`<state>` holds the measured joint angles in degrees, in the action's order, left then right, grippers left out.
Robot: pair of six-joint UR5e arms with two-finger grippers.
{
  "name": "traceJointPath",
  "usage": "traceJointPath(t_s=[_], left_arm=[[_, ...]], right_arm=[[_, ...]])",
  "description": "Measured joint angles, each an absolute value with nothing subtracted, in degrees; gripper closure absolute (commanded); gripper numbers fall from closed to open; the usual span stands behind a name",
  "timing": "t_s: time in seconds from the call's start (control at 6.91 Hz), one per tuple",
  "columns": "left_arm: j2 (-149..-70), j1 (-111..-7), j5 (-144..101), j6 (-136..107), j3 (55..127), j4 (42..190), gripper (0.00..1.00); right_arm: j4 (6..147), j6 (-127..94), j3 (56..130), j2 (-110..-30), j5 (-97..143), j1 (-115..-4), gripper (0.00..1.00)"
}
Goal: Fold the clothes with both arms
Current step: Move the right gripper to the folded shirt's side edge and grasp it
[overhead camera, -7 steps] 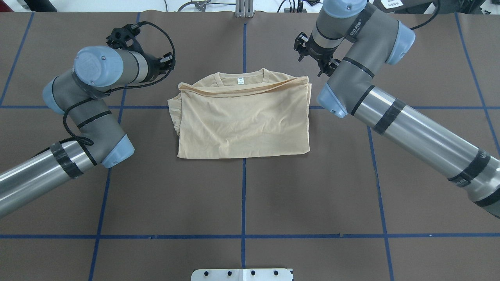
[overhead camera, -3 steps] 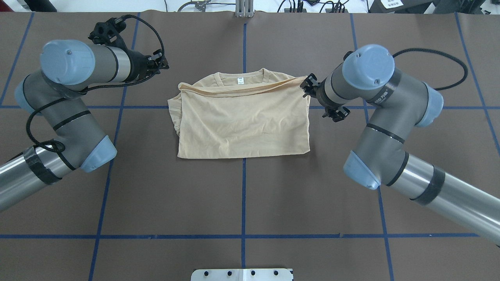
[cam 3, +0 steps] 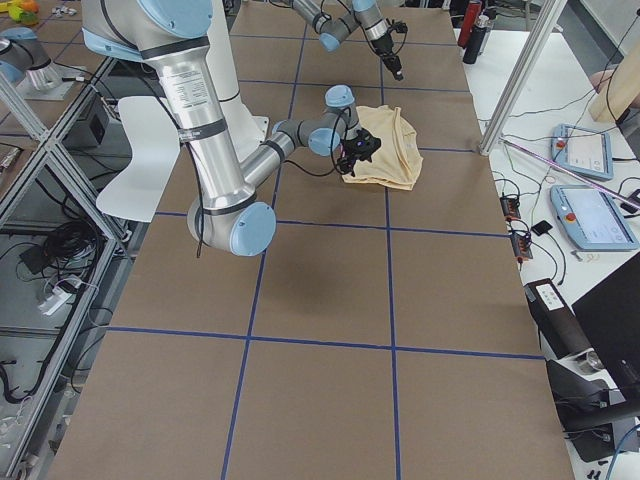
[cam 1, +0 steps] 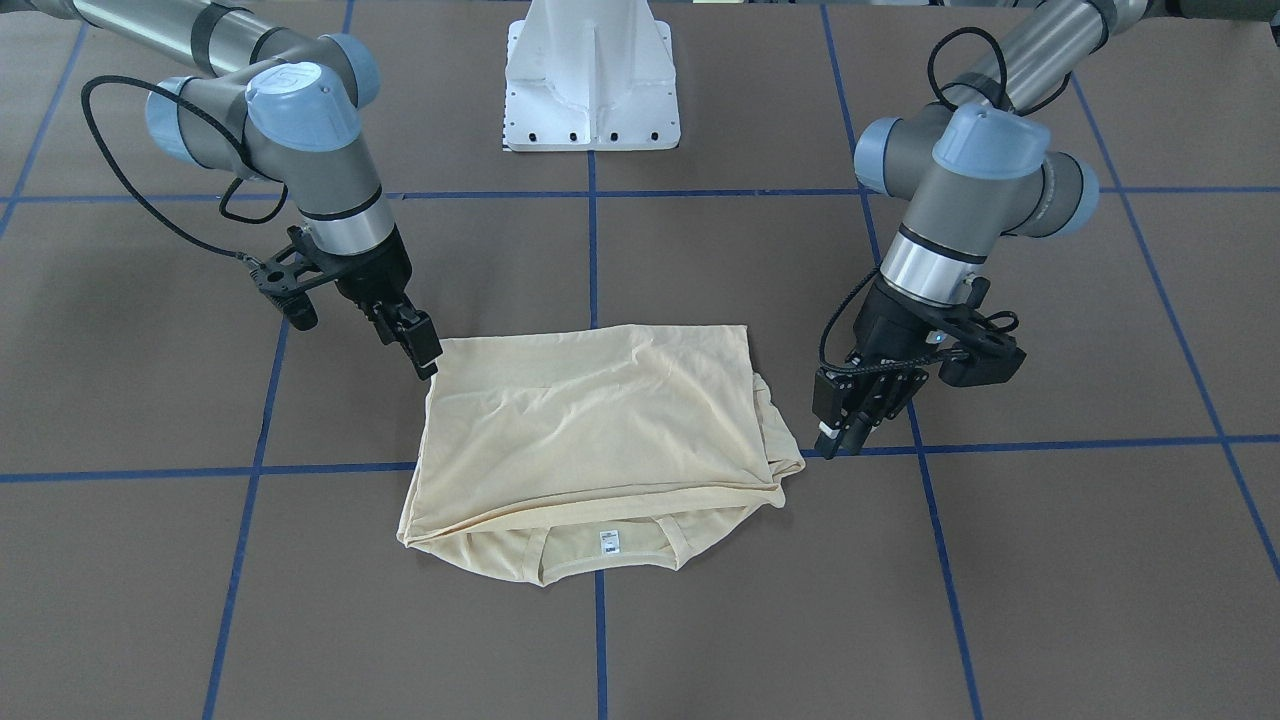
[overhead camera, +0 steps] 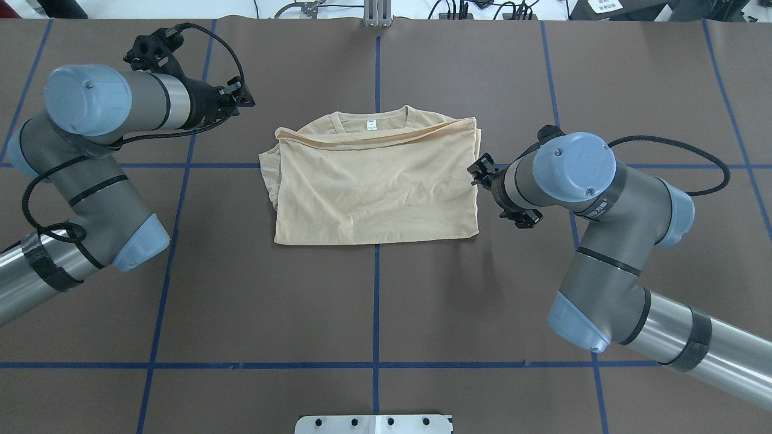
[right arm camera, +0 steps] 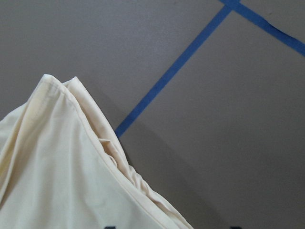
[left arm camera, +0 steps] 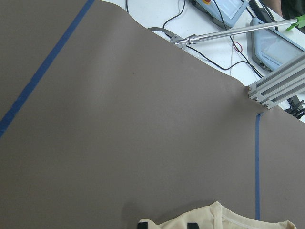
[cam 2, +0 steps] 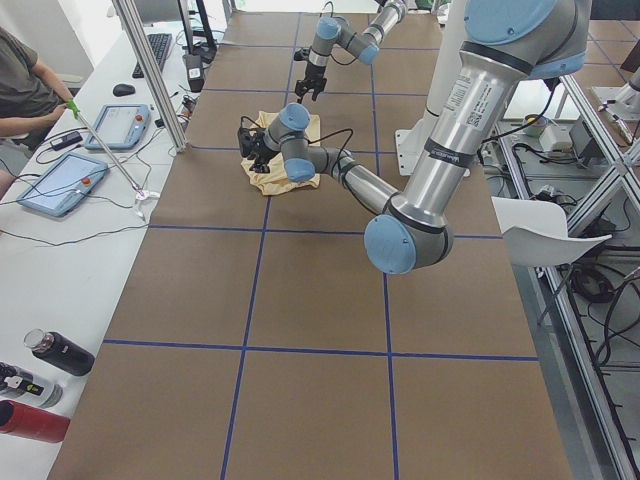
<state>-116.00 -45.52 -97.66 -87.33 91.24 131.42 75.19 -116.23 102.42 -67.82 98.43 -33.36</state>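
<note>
The clothes are one cream-yellow shirt [overhead camera: 374, 187], folded into a rectangle in the middle of the brown table. Its collar and white neck label [overhead camera: 371, 125] lie at the far edge. My left gripper [overhead camera: 244, 99] hovers off the shirt's far left corner. The left wrist view shows its fingertips [left arm camera: 143, 224] apart, with nothing between them, above the collar edge [left arm camera: 228, 222]. My right gripper [overhead camera: 479, 173] is at the shirt's right edge. In the front view it [cam 1: 425, 352] is close to the shirt's [cam 1: 590, 430] corner. The right wrist view shows open fingers over that corner [right arm camera: 52, 171].
Blue tape lines [overhead camera: 376, 301] divide the table into squares. The white pedestal base [cam 1: 590, 80] stands at the robot's side. An aluminium post [overhead camera: 377, 15] rises at the far edge. Beyond it, a person [cam 2: 25, 85] sits at a side table holding tablets and bottles [cam 2: 50, 355].
My right arm swung from the far right corner down along the shirt's right edge, toward the robot. My left arm drew back slightly to the left. The shirt has not moved.
</note>
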Motion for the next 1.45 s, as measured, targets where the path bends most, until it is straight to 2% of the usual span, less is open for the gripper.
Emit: traceJointPath(t_s=[0.87, 1.3, 1.45], left_arm=[[-114.43, -45.53, -96.77, -87.29, 92.42, 131.40, 0.55], [-114.21, -45.53, -96.35, -87.28, 92.46, 131.40, 0.55], [-114.11, -45.53, -96.31, -87.25, 92.46, 131.40, 0.55]], right_arm=[[75.27, -117.43, 100.96, -67.95, 94.92, -26.82, 0.34], [75.32, -116.89, 99.97, -67.43, 93.86, -27.40, 0.35], [75.34, -116.78, 99.56, -66.98, 93.59, -27.58, 0.49]])
